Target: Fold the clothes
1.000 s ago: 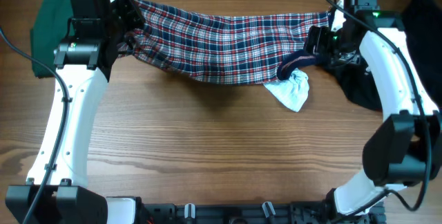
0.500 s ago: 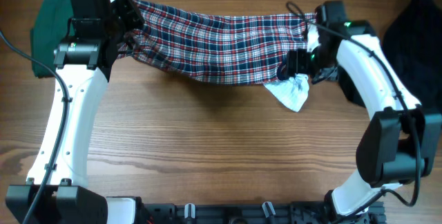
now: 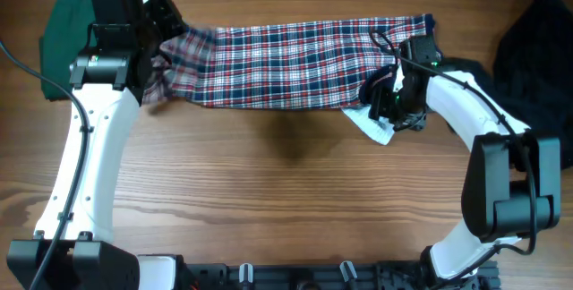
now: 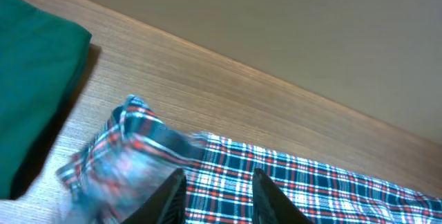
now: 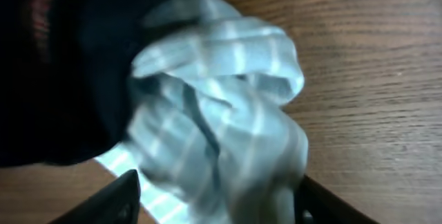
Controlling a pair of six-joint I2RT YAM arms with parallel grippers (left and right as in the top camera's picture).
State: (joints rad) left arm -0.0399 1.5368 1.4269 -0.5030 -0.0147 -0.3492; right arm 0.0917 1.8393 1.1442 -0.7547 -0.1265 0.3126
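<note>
The plaid dress (image 3: 295, 62) lies stretched along the back of the table, its left end bunched up. My left gripper (image 3: 166, 46) hovers over that bunched end; in the left wrist view its fingers (image 4: 217, 196) are apart with flat plaid cloth (image 4: 331, 182) below them. My right gripper (image 3: 390, 102) is at the dress's lower right corner, over a pale checked flap of cloth (image 3: 369, 122). In the right wrist view its fingers (image 5: 221, 203) are wide apart with that pale cloth (image 5: 221, 113) between them and dark navy cloth (image 5: 62, 65) to the left.
A folded dark-green garment (image 3: 58, 44) lies at the back left and also shows in the left wrist view (image 4: 31, 79). A black garment (image 3: 537, 57) lies heaped at the back right. Bare wooden table (image 3: 286, 200) fills the front half.
The dress has dropped from a sagging, lifted hang to lying flatter with a straight top edge. My right gripper has moved left and toward the front, down onto the pale flap. The left arm stayed put.
</note>
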